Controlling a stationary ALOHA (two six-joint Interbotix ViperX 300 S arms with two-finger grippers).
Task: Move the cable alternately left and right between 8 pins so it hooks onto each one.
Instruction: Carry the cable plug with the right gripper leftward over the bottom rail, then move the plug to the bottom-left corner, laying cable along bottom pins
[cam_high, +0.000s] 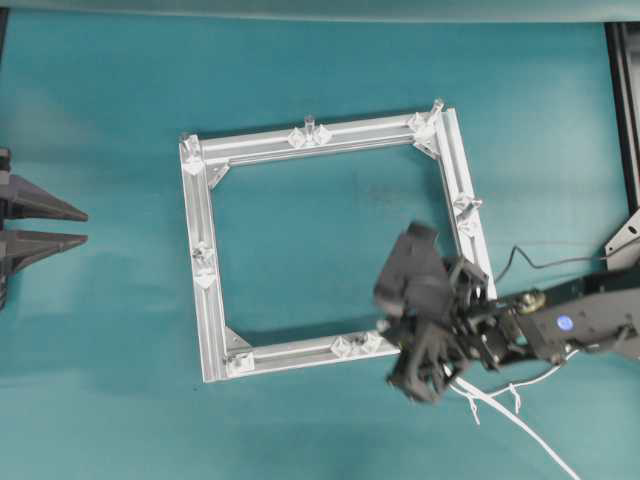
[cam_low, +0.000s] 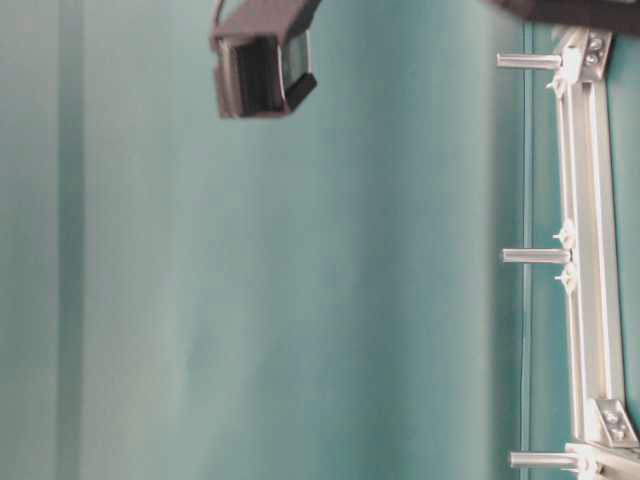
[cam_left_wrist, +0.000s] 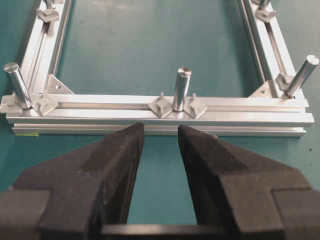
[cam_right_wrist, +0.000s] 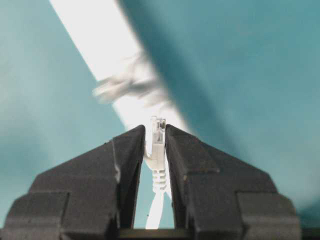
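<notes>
The white cable (cam_high: 520, 425) trails off toward the bottom right of the overhead view. Its clear plug (cam_right_wrist: 158, 135) stands upright between the fingers of my right gripper (cam_right_wrist: 155, 131), which is shut on it. That gripper (cam_high: 420, 385) hovers over the bottom right corner of the square aluminium frame (cam_high: 197, 300). Pins (cam_high: 309, 124) stand at the frame's corners and side middles, and no cable shows on those in view. My left gripper (cam_high: 85, 227) rests at the left edge, apart from the frame. It is open (cam_left_wrist: 161, 129) with nothing in it, facing the middle pin (cam_left_wrist: 182, 87) of the near bar.
Teal table surface surrounds the frame. Dark arm wires (cam_high: 530, 262) run along the right side near a black rail (cam_high: 625, 110). From table level, pins (cam_low: 535, 256) jut from the frame bar (cam_low: 590, 300), and a dark arm part (cam_low: 262, 60) hangs at the top.
</notes>
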